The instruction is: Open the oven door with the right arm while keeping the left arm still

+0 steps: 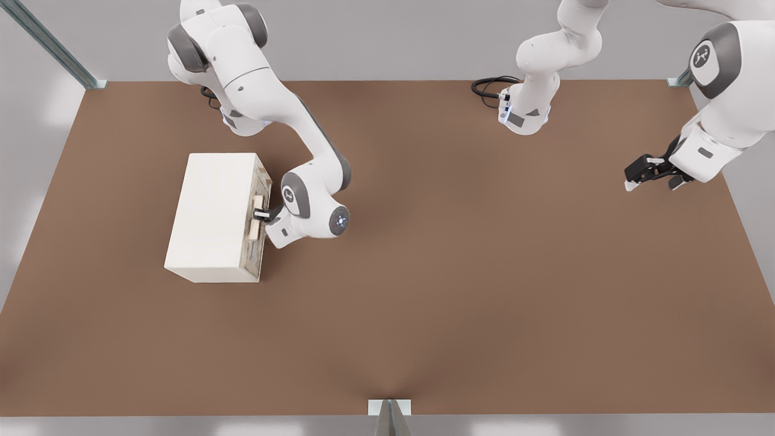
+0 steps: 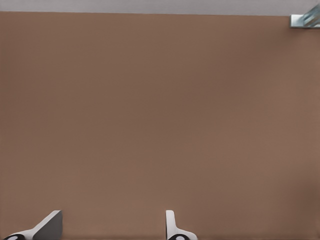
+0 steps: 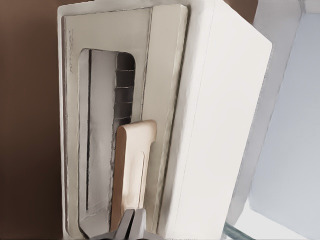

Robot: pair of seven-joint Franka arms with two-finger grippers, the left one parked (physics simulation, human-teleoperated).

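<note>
- Oven first: the cream-white box oven (image 1: 212, 215) sits on the brown tabletop (image 1: 460, 272), toward the front view's left, its door face turned toward the front view's right.
- On that face is the oven door (image 3: 107, 125), a cream frame panel around a dark glass window, lying flush against the body with no gap showing, so I judge it not yet opened.
- A pale wooden bar handle (image 3: 132, 170) stands proud of the door, which gives the fingers something to pinch.
- White jointed right arm (image 1: 315, 200), the one with the glowing dot on its wrist cap, bends down beside the oven so its wrist faces the door squarely.
- Its black gripper (image 1: 261, 214) is at the handle; in the wrist view the dark fingers (image 3: 131, 227) meet tightly on the end of the bar, so it looks clamped on it.
- That grip suits a pull away from the oven body, swinging the door about its hinge; which edge is hinged I cannot tell.
</note>
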